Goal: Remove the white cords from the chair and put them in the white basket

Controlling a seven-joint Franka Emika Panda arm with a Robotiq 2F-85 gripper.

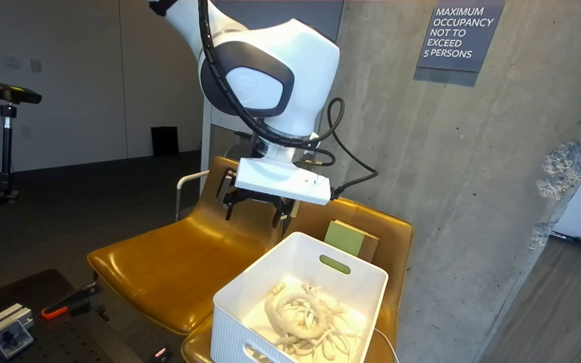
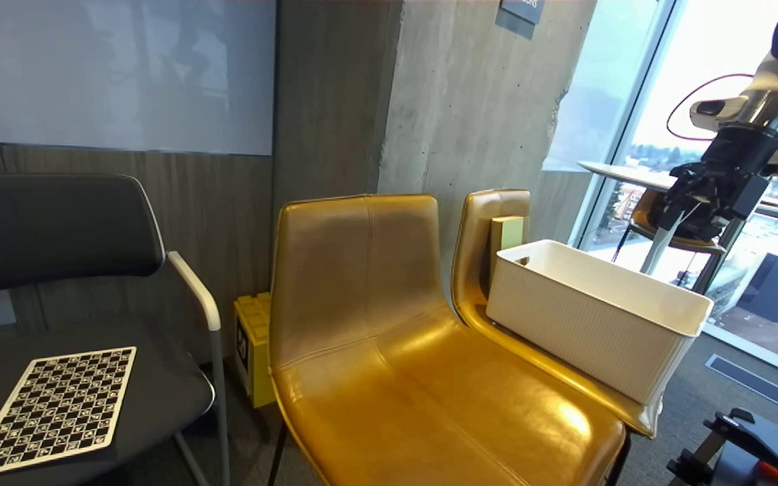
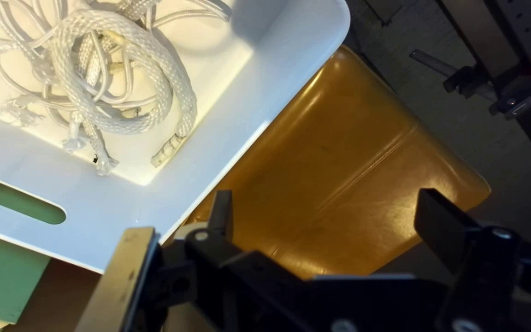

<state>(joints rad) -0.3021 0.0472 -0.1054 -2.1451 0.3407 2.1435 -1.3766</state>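
The white cords (image 1: 298, 330) lie in a loose tangle on the floor of the white basket (image 1: 250, 322); they also show in the wrist view (image 3: 122, 125). The high walls hide them in an exterior view where the basket (image 2: 585, 331) shows from the side. The mustard-yellow chair (image 1: 179, 257) has a bare seat, also seen in the wrist view (image 3: 339, 152) and in an exterior view (image 2: 443, 418). My gripper (image 1: 252, 214) is open and empty, well above the chairs. In the wrist view its fingers (image 3: 325, 203) stand wide apart, with the chair's seat between them and the basket to the left.
The basket stands on a second yellow chair (image 2: 639, 412), with a green-and-brown book (image 1: 346, 239) against its back. A dark chair (image 2: 58, 229) with a checkered board (image 2: 58, 401) is beside them. A perforated dark table (image 1: 63, 338) with an orange-handled tool is in front.
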